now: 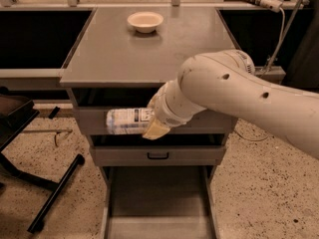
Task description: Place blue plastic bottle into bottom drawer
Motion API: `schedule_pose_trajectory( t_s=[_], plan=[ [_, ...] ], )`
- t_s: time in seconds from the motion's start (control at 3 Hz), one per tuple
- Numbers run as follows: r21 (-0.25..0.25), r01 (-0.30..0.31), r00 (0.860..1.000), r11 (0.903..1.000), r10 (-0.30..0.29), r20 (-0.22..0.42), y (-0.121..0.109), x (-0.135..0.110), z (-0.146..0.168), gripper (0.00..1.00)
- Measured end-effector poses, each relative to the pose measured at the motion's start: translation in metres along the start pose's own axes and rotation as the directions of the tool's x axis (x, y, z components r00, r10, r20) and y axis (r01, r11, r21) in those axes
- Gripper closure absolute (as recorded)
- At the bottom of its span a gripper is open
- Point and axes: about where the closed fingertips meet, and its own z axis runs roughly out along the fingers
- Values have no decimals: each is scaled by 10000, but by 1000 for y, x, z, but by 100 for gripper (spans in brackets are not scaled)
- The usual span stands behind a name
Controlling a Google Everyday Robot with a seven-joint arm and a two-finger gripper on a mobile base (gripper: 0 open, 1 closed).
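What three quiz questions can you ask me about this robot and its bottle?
1. True or false: the gripper holds the bottle lying on its side, in front of the cabinet and higher than the pulled-out drawer.
2. Which drawer is pulled far out? A: top drawer. B: middle drawer. C: bottom drawer.
3. Fill in: on the cabinet top sits a round ____.

Key: 1 true. 2 C. 3 bowl.

Grey cabinet top (149, 59), cream bowl (145, 21) near back edge; end effector (153, 119) below front edge
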Motion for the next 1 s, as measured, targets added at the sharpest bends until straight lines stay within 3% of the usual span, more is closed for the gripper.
schedule_pose_trajectory(
  t_s=[0.33,0.67,1.0],
  plan=[
    [51,-176,9991,9998,174,381,6,16,11,100],
    [21,-730,9881,9973,721,1357,27,59,50,100],
    [-218,-1007,9757,9947,1031,1934,52,111,108,100]
  ],
)
